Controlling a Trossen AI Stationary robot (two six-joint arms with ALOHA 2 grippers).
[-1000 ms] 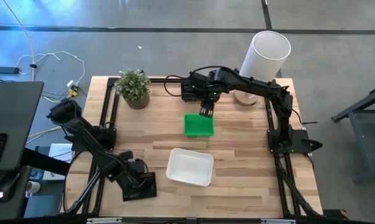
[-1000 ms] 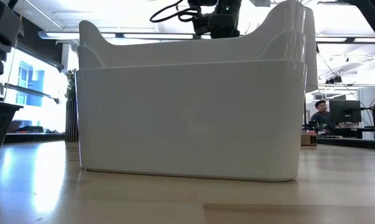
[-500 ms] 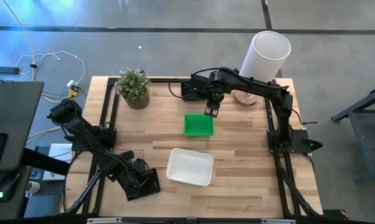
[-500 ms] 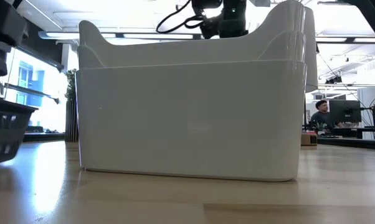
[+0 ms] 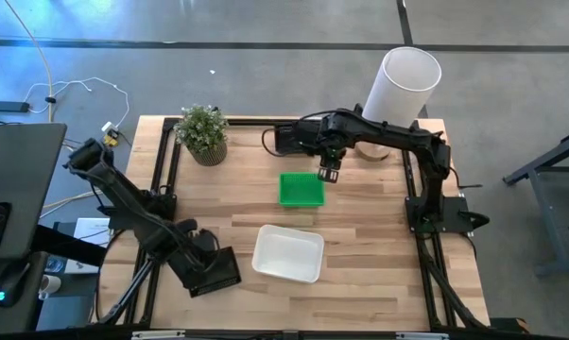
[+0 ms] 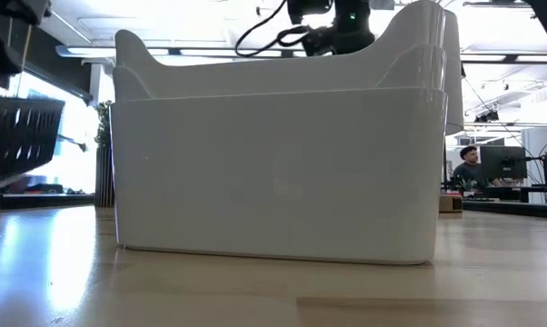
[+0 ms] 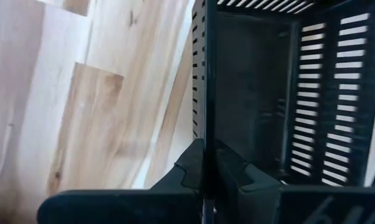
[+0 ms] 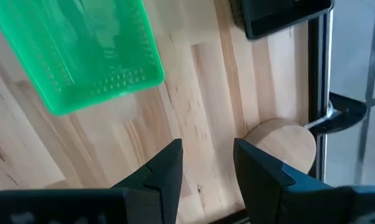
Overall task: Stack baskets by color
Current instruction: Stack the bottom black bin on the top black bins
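The left gripper [image 7: 204,177] has just pinched shut on the wall of a black basket [image 5: 216,272] and is lifting it off the table [image 5: 360,283] near the front left corner. The right gripper [image 5: 328,176] has backed off with fingers apart, leaving the green basket [image 5: 301,189] mid-table. So the black basket looks ready to travel to its stack.

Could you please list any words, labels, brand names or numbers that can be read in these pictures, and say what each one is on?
There are none to read.
The green basket, white basket and black basket show no lettering.
The white cylinder lamp and the potted plant are unmarked too.
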